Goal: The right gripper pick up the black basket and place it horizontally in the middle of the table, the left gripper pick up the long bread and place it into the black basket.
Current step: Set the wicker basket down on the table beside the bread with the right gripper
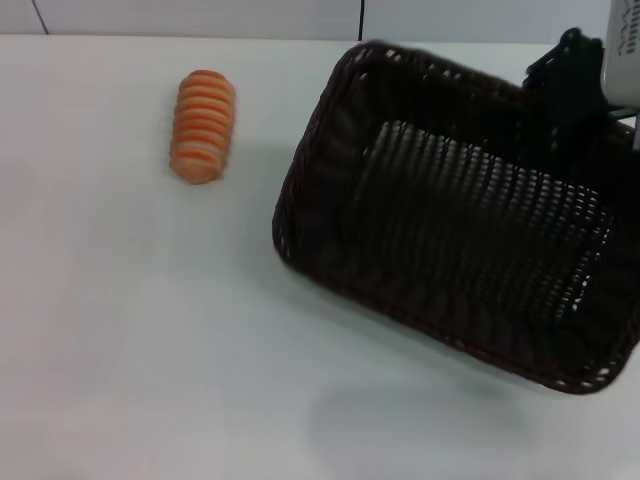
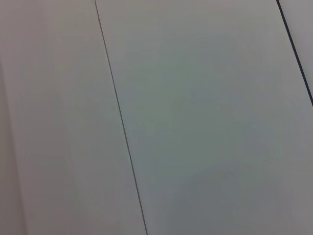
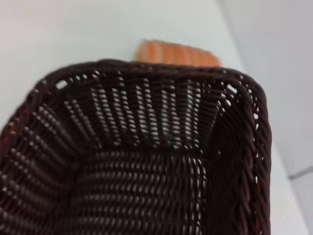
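Observation:
The black basket (image 1: 450, 215) is held at a slant above the white table (image 1: 150, 350), right of the middle, with its shadow on the tabletop below it. My right gripper (image 1: 568, 78) is shut on the basket's far right rim. In the right wrist view the empty inside of the basket (image 3: 137, 161) fills the picture, and the long bread (image 3: 176, 53) shows beyond its rim. The long bread (image 1: 203, 126), striped orange and cream, lies on the table at the far left, apart from the basket. The left gripper is out of view.
The table's far edge meets a pale wall (image 1: 200, 15). The left wrist view shows only pale panels with thin dark seams (image 2: 120, 117).

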`<state>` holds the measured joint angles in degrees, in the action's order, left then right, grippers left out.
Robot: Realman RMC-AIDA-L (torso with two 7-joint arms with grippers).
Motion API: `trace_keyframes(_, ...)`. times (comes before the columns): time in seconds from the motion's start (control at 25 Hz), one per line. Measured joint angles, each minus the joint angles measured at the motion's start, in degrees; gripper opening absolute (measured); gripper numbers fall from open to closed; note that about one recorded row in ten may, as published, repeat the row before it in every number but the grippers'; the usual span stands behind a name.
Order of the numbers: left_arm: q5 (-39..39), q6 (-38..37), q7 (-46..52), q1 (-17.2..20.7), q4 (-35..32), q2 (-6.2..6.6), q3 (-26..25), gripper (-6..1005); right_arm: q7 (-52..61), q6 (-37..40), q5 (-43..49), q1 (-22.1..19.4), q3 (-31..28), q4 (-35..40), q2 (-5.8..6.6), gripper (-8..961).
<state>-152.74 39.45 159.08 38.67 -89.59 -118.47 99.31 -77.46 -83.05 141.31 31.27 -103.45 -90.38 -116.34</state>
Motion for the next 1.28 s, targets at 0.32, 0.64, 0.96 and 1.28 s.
trace_keyframes(0.32, 0.19, 0.93, 0.00, 0.02, 0.16, -0.01, 0.16, 733, -6.57, -5.91, 0.17, 3.51, 0.03, 2.77, 0.26, 192)
trace_keyframes(0.64, 0.31, 2.53, 0.00, 0.56, -0.21, -0.14, 2.23, 734, -12.39, -5.24, 4.97, 7.94, 0.82, 8.17, 1.79, 191)
trace_keyframes(0.96, 0.34, 3.00, -0.17, 0.79, -0.59, -0.18, 4.30, 732, -15.74, 3.01, 5.83, 14.15, 0.86, 18.26, 3.08, 192)
trace_keyframes(1.28, 1.09, 3.01, -2.10, 0.16, -0.85, -0.17, 5.09, 733, -12.34, 8.15, 2.98, 16.17, 2.20, 22.03, 0.46, 192)
